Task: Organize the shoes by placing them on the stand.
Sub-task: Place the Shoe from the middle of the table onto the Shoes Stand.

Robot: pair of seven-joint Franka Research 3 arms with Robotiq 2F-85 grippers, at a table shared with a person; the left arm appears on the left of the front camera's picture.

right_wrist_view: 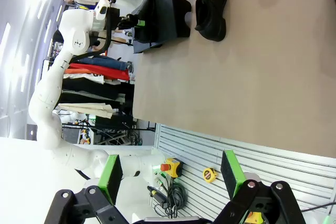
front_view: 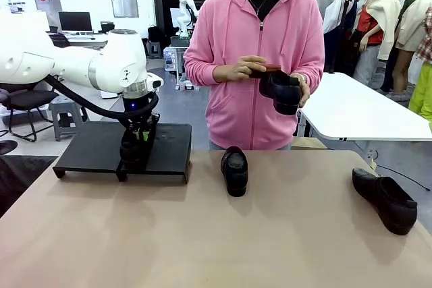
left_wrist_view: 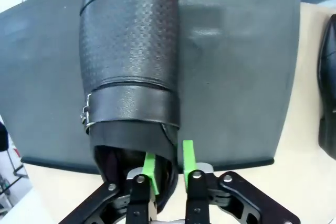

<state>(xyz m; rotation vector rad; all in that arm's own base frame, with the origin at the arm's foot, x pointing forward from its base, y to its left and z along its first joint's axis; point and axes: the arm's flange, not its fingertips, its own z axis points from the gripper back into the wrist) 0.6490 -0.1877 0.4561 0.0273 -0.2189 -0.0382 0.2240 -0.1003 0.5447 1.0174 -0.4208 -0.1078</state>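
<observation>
Quick progress check, working outward from the robot's side.

Closest in, the right gripper point(right_wrist_view: 170, 174) has its green pads spread wide with nothing between them, so I'd call it idle.

On the table point(front_view: 202, 247), two black loafers aren't on the stand yet. The right-hand loafer point(front_view: 385, 200) lies over by the right edge. The middle loafer point(front_view: 234, 170) sits further in, around the centre and near the stand's right end but not touching it.

Behind those, the stand point(front_view: 88, 150) is on the far left part of the table and carries one shoe. This buckled shoe point(left_wrist_view: 131, 61) rests sole-down right by the seam between the two sections.

The left gripper point(left_wrist_view: 168, 163) is down at its heel, with one pad inside the opening and the other outside the side wall. There looks to be a sliver of gap on the outer side. I honestly can't tell whether it's pinching the heel or just sitting loose around it.

Farthest back, the person across the table has a fourth one, the held shoe point(front_view: 283, 92), up in one hand at chest height.

My read is that one shoe out of the four I can see is basically placed, pending a clean release. That leaves three to go: two on the tabletop and one with the person. There's plenty of bare platform on both sides of the placed shoe.
</observation>
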